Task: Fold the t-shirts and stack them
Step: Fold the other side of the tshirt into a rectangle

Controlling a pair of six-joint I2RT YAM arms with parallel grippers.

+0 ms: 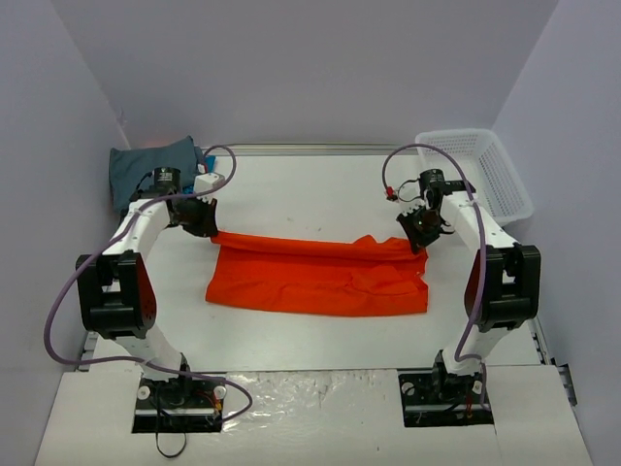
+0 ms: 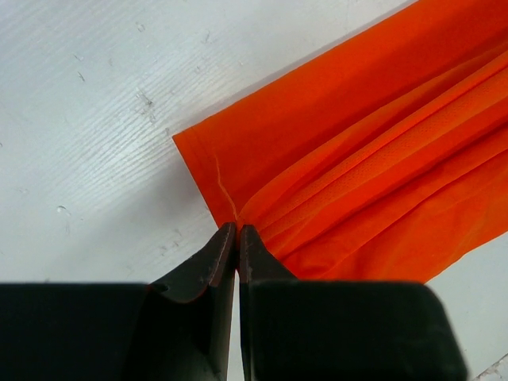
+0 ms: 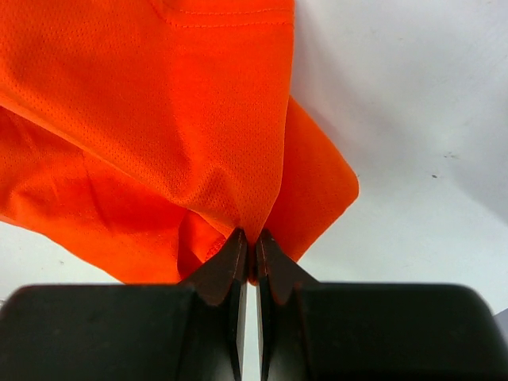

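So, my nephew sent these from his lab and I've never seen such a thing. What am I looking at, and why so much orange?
Two robot arms are bolted at the near edge of a white table. The wide picture comes from a fixed camera above and behind them. The other two come from a camera on each wrist; the black shapes at the bottom are that arm's own fingers. The orange is a t-shirt lying on the table. The left gripper and the right gripper are each shut on a raised fold across its middle, one at either end. A folded grey-teal shirt sits far left, a white mesh basket far right.
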